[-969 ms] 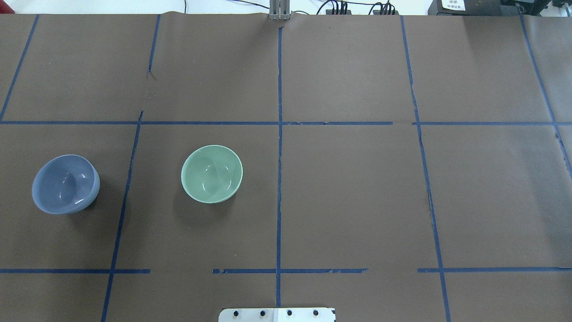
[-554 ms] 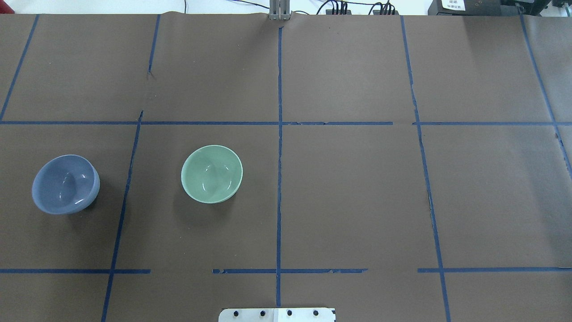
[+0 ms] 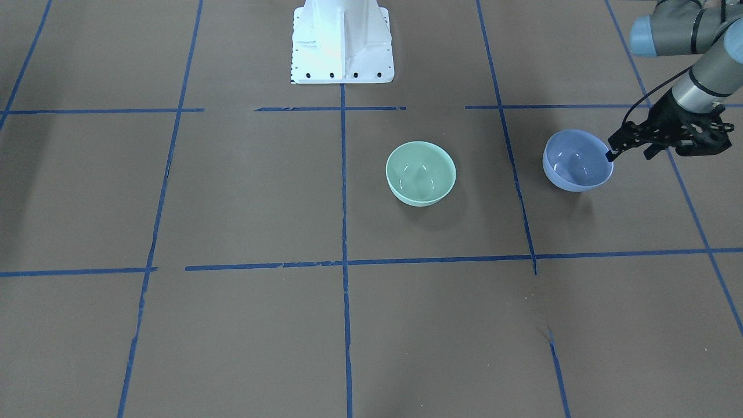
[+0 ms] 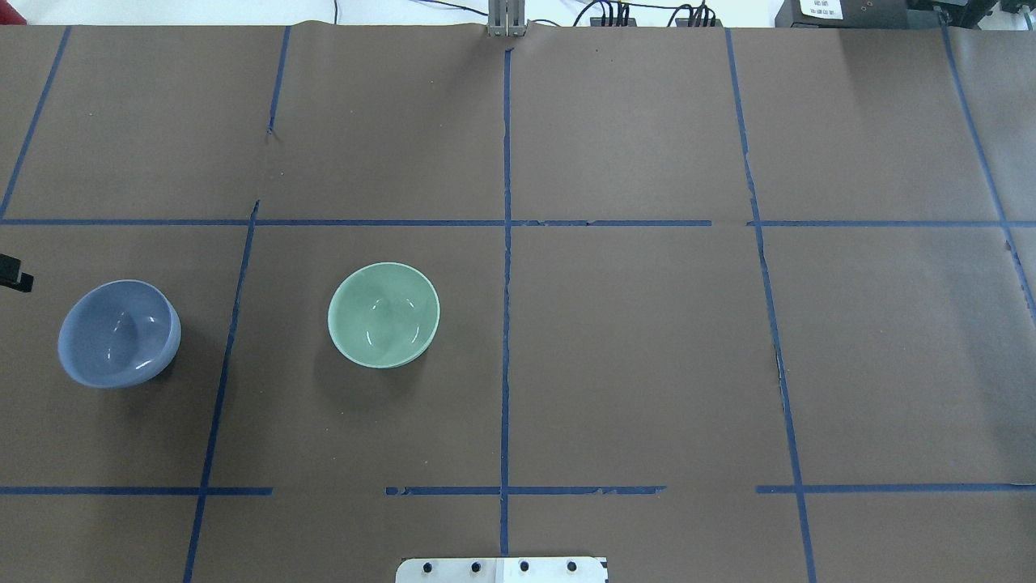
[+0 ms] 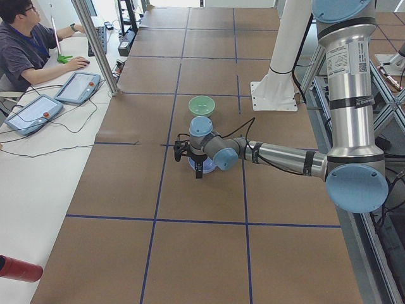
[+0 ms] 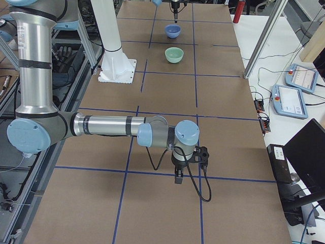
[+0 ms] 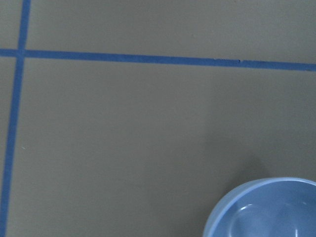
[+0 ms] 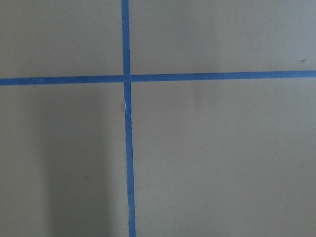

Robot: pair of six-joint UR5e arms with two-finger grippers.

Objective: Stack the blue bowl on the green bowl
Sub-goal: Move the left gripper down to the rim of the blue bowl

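Blue bowl [image 4: 117,334] sits upright at 9 o'clock of the green bowl [image 4: 384,315] in the overhead view, well apart. Left gripper [image 3: 628,153] looks spread and empty, just beside the rim; the right gripper [image 6: 179,178] is spread and empty too. Straddle the rim wall squarely before pinching, since the glaze may slip.

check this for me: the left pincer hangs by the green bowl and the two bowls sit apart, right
Not quite. The left pincer hangs by the blue bowl, not the green bowl; the front-facing view shows it. The two bowls do sit apart.
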